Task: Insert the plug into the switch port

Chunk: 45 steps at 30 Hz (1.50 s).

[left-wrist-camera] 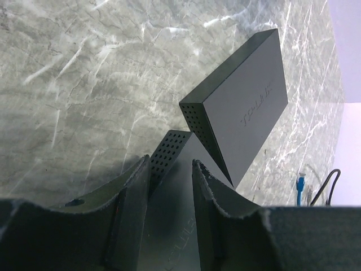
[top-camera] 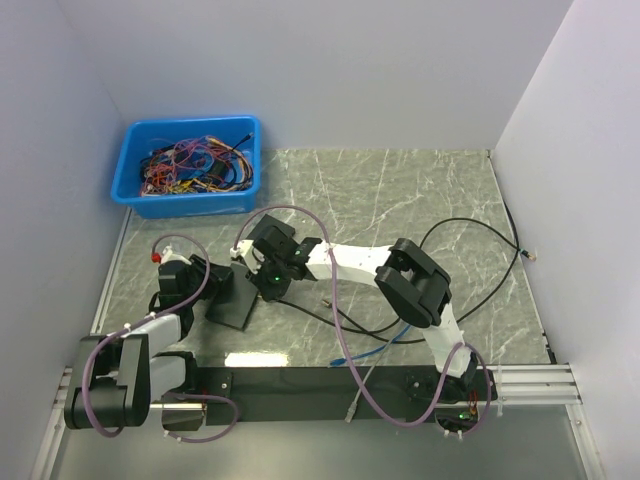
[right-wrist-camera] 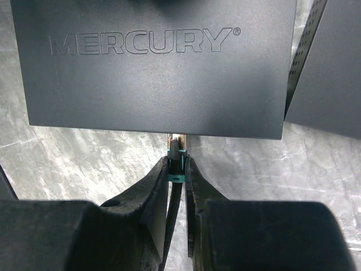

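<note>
**Teal-booted plug at the switch edge; seating not confirmed**

Grey marble-patterned table (top-camera: 420,190) carries the whole set-up. A blue bin (top-camera: 128,175) of tangled wires sits at its far left corner, well apart from the work.

The MERCURY switch (right-wrist-camera: 152,73) stands in the left half of the table, between the two grippers. The left gripper (left-wrist-camera: 170,169) is part open over a dark case. Its logo is unreadable from that wrist, but I judge it to be this same unit. A second unit, the TP-LINK switch (left-wrist-camera: 242,107), leans just beside it with its perforated side turned toward it.

The right gripper (right-wrist-camera: 176,165) is nipped narrowly on the plug (right-wrist-camera: 176,149), holding it at the teal boot. The right arm reaches across from the near right side, so it is the working arm and the left only steadies.

The plug's long axis runs straight ahead from the fingers toward the switch's near edge, and its tip meets that edge. The port face lies edge-on to every camera, so alignment and entry cannot be told.

The plug's black cable (top-camera: 480,225) trails from the right gripper and a loose blue cable (top-camera: 385,350) lies by the right arm, clear of the approach. The only likely obstruction is the TP-LINK switch crowding the right side.
</note>
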### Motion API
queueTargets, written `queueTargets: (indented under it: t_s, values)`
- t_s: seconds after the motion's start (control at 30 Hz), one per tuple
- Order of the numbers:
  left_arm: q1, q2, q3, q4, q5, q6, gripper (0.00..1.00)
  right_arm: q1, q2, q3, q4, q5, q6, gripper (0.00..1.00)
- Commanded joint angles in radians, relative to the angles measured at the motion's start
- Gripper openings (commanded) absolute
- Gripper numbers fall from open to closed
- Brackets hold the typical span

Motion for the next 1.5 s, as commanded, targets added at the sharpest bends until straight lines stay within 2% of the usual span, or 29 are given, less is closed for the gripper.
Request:
queueTargets:
  t_s: [0.0,0.33,0.43,0.57,0.63,0.77,0.93,1.07,1.13,1.2,1.33,1.43,1.47]
  values:
    - [-0.063,0.027,-0.041,-0.168,0.192,-0.058,0.41,0.012,-0.041,0.130,0.473,-0.082,-0.023,0.00]
    - [-0.068,0.025,-0.029,-0.187,0.165,-0.065,0.48,0.012,0.025,0.183,0.496,-0.045,-0.010,0.00]
    - [-0.068,-0.025,-0.024,-0.223,0.140,-0.073,0.57,0.012,0.016,0.151,0.493,-0.009,-0.011,0.08]
    - [-0.066,-0.145,0.005,-0.341,0.055,-0.065,0.74,0.011,-0.017,0.068,0.501,0.042,-0.007,0.29]
    - [-0.066,-0.194,0.031,-0.391,0.025,-0.056,0.78,0.009,-0.041,0.006,0.515,0.062,0.001,0.38]
    - [-0.059,-0.229,0.094,-0.467,-0.047,-0.016,0.82,0.007,-0.089,-0.089,0.525,0.097,0.013,0.53]
    - [-0.030,-0.197,0.169,-0.511,-0.087,0.034,0.84,0.009,-0.205,-0.241,0.556,0.110,0.050,0.62]
    - [0.001,-0.151,0.195,-0.478,-0.095,0.065,0.83,0.009,-0.326,-0.348,0.551,0.169,0.089,0.74]
    - [0.013,-0.134,0.207,-0.476,-0.087,0.077,0.83,0.009,-0.409,-0.380,0.544,0.228,0.104,0.76]
    - [0.024,-0.134,0.215,-0.445,-0.078,0.087,0.83,0.009,-0.484,-0.403,0.487,0.321,0.145,0.80]
    - [0.027,-0.175,0.220,-0.457,-0.065,0.090,0.82,0.011,-0.612,-0.451,0.340,0.445,0.219,0.81]
    - [0.026,-0.229,0.203,-0.464,-0.056,0.082,0.82,0.021,-0.688,-0.485,0.178,0.464,0.288,0.81]
    - [0.026,-0.241,0.200,-0.465,-0.046,0.079,0.82,0.032,-0.705,-0.486,0.071,0.464,0.320,0.80]
